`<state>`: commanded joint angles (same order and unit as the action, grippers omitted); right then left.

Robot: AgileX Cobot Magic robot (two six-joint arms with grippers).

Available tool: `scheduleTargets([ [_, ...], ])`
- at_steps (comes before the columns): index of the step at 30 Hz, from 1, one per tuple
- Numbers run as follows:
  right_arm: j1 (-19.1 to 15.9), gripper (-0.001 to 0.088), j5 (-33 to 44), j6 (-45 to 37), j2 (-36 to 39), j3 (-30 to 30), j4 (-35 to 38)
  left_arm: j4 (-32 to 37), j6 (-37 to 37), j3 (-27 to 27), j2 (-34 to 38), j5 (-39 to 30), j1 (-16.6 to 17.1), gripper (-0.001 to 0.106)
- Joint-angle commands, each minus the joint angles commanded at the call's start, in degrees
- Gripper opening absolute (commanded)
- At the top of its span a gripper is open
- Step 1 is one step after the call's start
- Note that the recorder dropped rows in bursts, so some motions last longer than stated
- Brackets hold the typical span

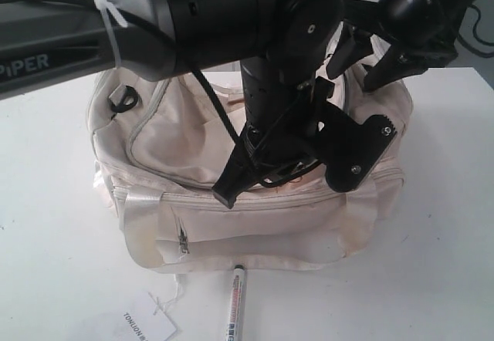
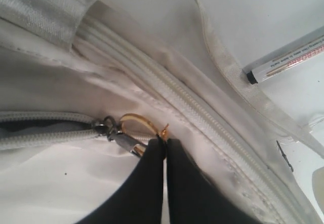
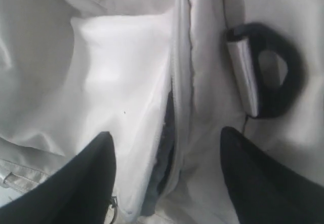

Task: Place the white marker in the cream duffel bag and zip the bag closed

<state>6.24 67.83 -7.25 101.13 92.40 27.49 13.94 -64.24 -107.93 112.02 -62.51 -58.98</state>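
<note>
I'm clamping my left tool (image 2: 165, 144) on the gold ring (image 2: 134, 121), aiming to pull straight along the zip (image 2: 50, 116) of the bag (image 1: 193, 148); my right tool (image 3: 164, 138) is standing apart, gripping nothing.

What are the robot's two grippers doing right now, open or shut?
Left gripper: shut, pinching the gold ring on the bag zip.
Right gripper: open, holding nothing, above the bag.
</note>
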Motion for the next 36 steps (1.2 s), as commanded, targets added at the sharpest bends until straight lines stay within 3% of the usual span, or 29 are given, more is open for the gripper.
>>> scheduleTargets([
  [6,0.0,0.0572,-5.22,-0.52,-0.55,-5.66,5.56,0.0,0.0,0.0,0.0,0.0,0.0,0.0],
  [13,1.52,0.0548,-10.79,-0.66,-0.55,-10.24,5.85,0.0,0.0,0.0,0.0,0.0,0.0,0.0],
  [15,1.76,0.0466,-11.32,-0.66,-0.55,-10.47,6.12,0.0,0.0,0.0,0.0,0.0,0.0,0.0],
  [19,1.76,0.0167,-11.86,-0.66,-0.55,-10.47,6.25,0.0,0.0,0.0,0.0,0.0,0.0,0.0],
  [22,1.76,0.0,-12.6,-0.66,-0.55,-10.47,6.34,0.0,0.4,0.0,0.0,-0.01,0.0,0.0],
  [36,1.76,0.0,-15.25,-0.43,-3.46,-10.47,6.47,0.0,1.36,0.0,0.0,-6.15,0.0,0.0],
])
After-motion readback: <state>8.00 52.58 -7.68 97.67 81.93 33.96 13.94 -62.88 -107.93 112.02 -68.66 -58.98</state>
